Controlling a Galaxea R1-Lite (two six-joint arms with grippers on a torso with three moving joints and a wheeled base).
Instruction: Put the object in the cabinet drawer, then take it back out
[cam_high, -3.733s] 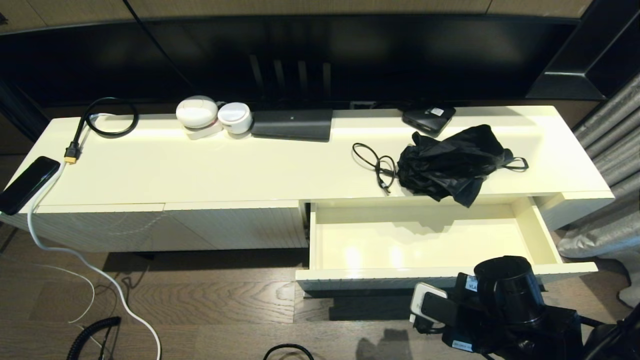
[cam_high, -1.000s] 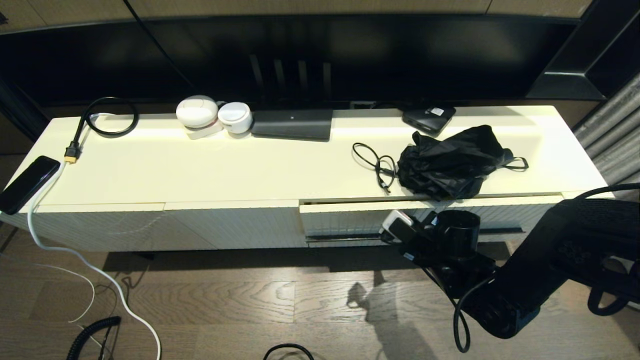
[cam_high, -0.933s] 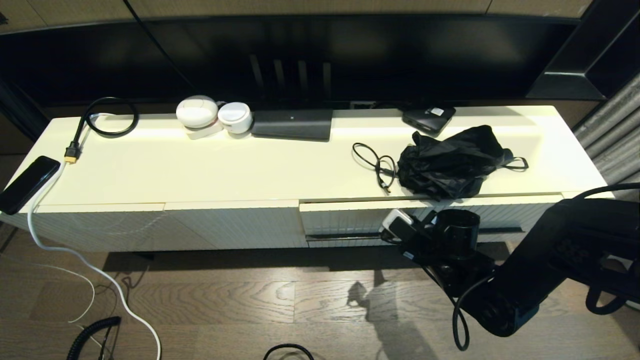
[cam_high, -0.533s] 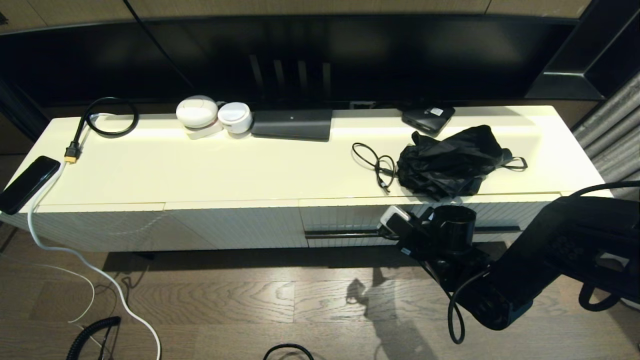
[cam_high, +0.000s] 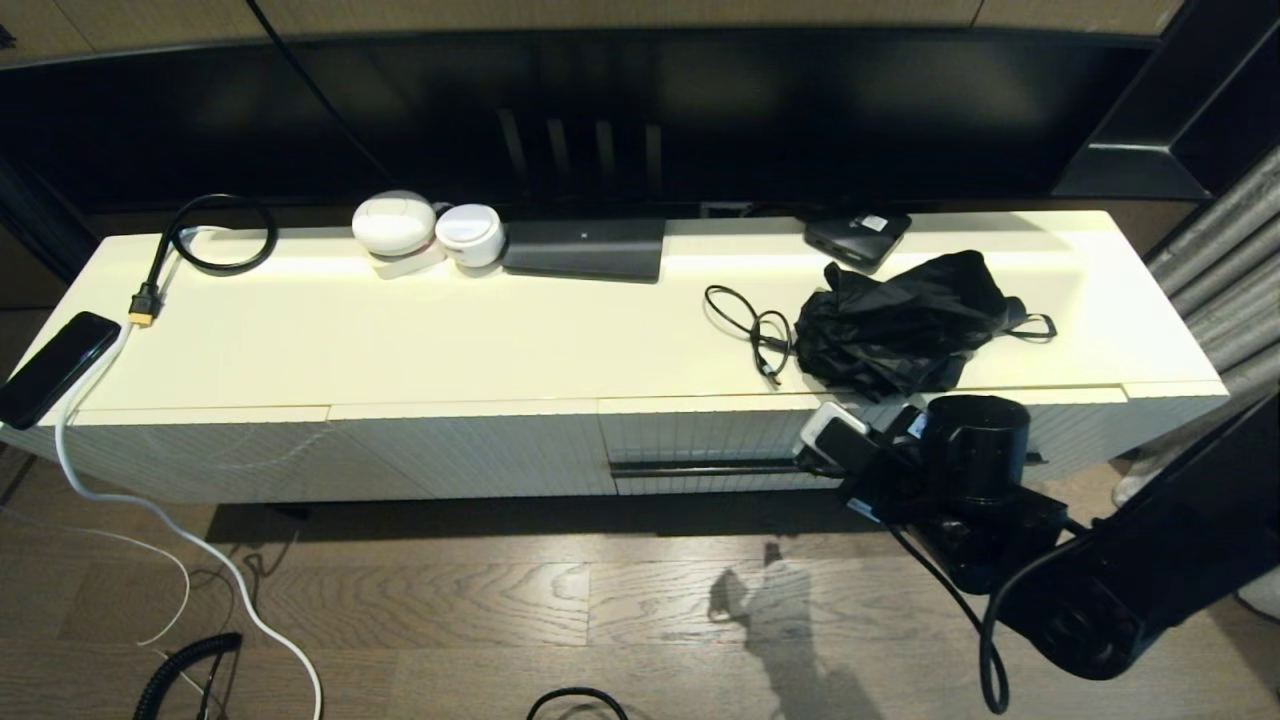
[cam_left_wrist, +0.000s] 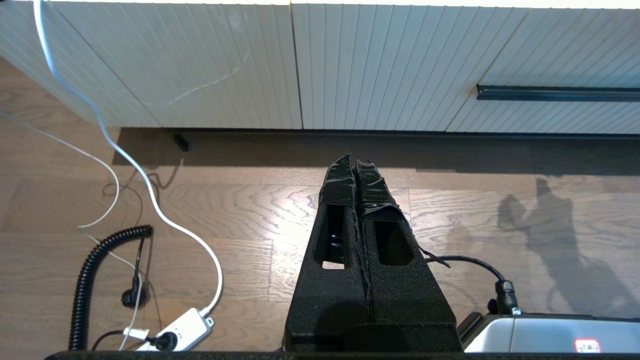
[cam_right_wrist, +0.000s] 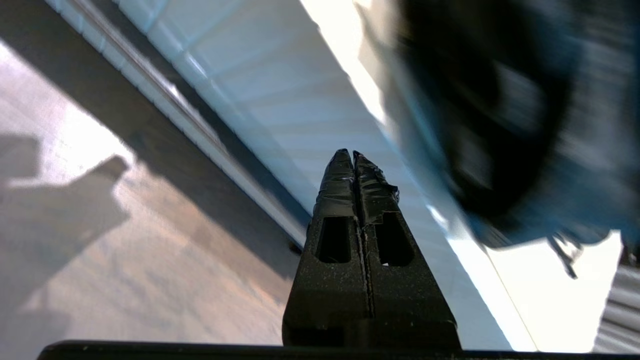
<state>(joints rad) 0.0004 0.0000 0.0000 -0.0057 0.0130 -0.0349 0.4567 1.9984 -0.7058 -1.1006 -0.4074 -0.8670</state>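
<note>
Right end effector (cam_right_wrist: 352, 160), clenched empty, just before the shut drawer front.
Wide cream-white fluted cabinet drawer (cam_high: 720, 440) newly pushed closed; crumpled black fabric object (cam_high: 900, 325) above, atop cabinet; retrieval apparently complete.

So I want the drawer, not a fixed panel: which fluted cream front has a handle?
The rightmost one, the cabinet drawer: it alone carries a long black bar handle. The fluted panels to its left are plain.

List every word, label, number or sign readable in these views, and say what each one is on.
Nothing can be read.
White sticker on the small black device at the cabinet's back: too small.
White tags on the right arm's wrist: too small.
Red-edged label on the grey casing in the left wrist view: blurred.
</note>
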